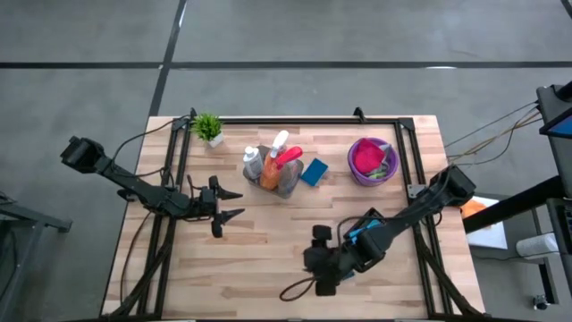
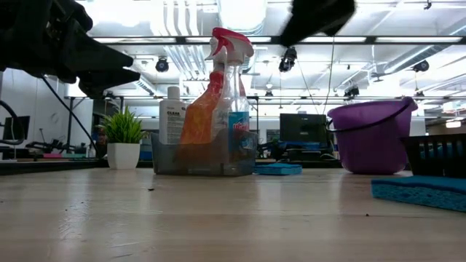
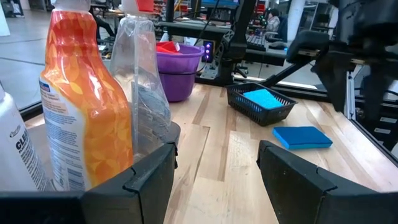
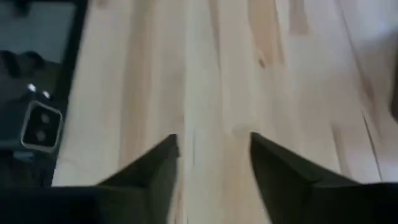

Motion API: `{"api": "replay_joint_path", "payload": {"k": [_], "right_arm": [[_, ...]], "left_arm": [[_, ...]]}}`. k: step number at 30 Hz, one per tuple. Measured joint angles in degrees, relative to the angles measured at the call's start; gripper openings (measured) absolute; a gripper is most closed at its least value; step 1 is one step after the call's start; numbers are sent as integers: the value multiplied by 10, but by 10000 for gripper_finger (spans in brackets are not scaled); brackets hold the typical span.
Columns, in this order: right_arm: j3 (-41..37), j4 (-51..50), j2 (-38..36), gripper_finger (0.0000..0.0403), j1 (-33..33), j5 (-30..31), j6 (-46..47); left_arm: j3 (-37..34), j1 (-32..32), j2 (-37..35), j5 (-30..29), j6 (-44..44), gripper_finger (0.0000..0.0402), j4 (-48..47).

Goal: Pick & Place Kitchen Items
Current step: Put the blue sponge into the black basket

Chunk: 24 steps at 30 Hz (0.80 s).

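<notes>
A grey caddy at the table's far middle holds a white bottle, an orange-and-white bottle and a pink-trigger spray bottle. A blue sponge lies flat beside the caddy. A purple bucket holds magenta and red cloths. A black basket holds another blue sponge, and a further sponge lies on the table near it. My left gripper is open and empty, left of the caddy, fingers level and pointing right. My right gripper is open and empty above bare wood near the front edge.
A small green potted plant stands at the far left corner. A black frame runs along the table's sides and far edge. My right arm lies over the basket. Bare wood shows between the grippers.
</notes>
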Motion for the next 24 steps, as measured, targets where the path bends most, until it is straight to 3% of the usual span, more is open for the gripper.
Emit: {"api": "replay_joint_path", "payload": {"k": [5,9,14,24], "right_arm": [[-52,122,0,296,4,-10,-48],[-87,107,0,323,21,-13,-9],[-95,50,3,314,58,-15,44],[-90,-64,6,245,121,-31,109]], "left_arm": [[0,0,0,0,0,231,-3],[0,0,0,0,0,231,-4],[0,0,0,0,0,231,-8],[0,0,0,0,0,231,-12]]}}
